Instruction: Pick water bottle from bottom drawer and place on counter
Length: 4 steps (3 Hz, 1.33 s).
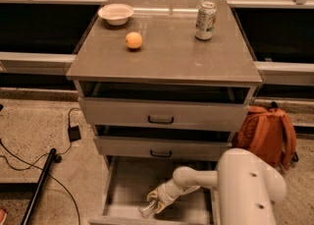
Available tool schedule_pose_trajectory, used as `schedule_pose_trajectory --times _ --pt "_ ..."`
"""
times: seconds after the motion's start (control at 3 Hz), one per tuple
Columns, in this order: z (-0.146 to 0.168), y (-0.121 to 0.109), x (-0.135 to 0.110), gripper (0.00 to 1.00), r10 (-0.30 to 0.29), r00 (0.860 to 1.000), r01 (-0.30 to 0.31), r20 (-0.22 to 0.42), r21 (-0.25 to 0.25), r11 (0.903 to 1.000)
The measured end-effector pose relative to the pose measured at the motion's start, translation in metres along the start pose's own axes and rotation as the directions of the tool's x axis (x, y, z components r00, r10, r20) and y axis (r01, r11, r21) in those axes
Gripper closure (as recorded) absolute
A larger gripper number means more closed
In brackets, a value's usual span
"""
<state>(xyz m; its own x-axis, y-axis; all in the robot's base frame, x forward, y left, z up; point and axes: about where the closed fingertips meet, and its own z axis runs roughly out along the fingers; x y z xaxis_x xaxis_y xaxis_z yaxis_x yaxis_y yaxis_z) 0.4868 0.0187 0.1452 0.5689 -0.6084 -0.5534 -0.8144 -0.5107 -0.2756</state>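
The bottom drawer (125,184) is pulled open below the two shallower drawers. My gripper (156,203) reaches down into it at the front middle, on the end of my white arm (196,177). The clear water bottle (147,210) lies at the gripper's tip near the drawer's front edge, and the fingers appear closed around it. The grey-brown counter (167,57) is the top of the cabinet, well above the gripper.
On the counter stand a white bowl (116,13) at the back left, an orange (133,40) and a white-and-green soda can (205,20) at the back right. An orange backpack (267,133) leans right of the cabinet. Cables and a black pole (39,184) lie on the floor at left.
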Motion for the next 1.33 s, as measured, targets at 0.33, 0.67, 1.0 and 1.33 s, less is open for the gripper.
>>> schedule_pose_trajectory --times 0.33,0.67,1.0,1.33 --pt "-0.064 -0.032 -0.028 1.00 -0.023 0.999 0.016 0.039 0.173 0.9848" --pt "-0.156 -0.042 -0.061 1.00 0.011 1.000 -0.014 0.012 0.326 0.9454" --pt "-0.248 -0.034 -0.073 1.00 0.160 0.985 -0.108 -0.071 0.471 0.8755" --pt "-0.340 -0.029 -0.094 1.00 0.241 0.961 -0.118 -0.138 0.585 0.8028"
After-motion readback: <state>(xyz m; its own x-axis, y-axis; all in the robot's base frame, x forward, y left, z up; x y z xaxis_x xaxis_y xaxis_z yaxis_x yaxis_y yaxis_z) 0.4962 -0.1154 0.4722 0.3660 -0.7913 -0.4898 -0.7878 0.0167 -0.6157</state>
